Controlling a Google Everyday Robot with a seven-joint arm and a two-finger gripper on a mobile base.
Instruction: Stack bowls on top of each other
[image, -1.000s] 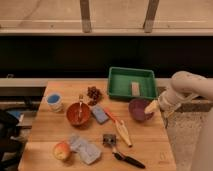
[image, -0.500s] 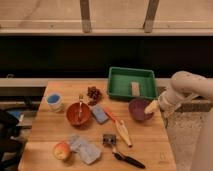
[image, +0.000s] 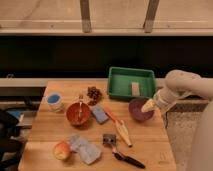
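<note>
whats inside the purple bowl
The purple bowl shows only its dark inside, nothing in it that I can make out. The gripper sits over its right rim and hides that part.

Matt wood table (image: 150, 145); plastic orange bowl (image: 78, 114), purple bowl (image: 137, 112); smooth hand (image: 148, 106) at latter's rim.

We count two bowls on one table (image: 150, 145): one orange-red bowl (image: 72, 118) and one dark purple bowl (image: 136, 113). We record one blue-and-white cup (image: 54, 101), one green tray (image: 119, 83), one pale block (image: 135, 88) inside that tray, one dark bunch of grapes (image: 93, 93), one apple (image: 61, 150), one blue sponge (image: 100, 114), one crumpled pale wrapper (image: 85, 148) and one black-handled tool (image: 126, 159). One gripper (image: 148, 106) noted, at the purple bowl's right rim
</note>
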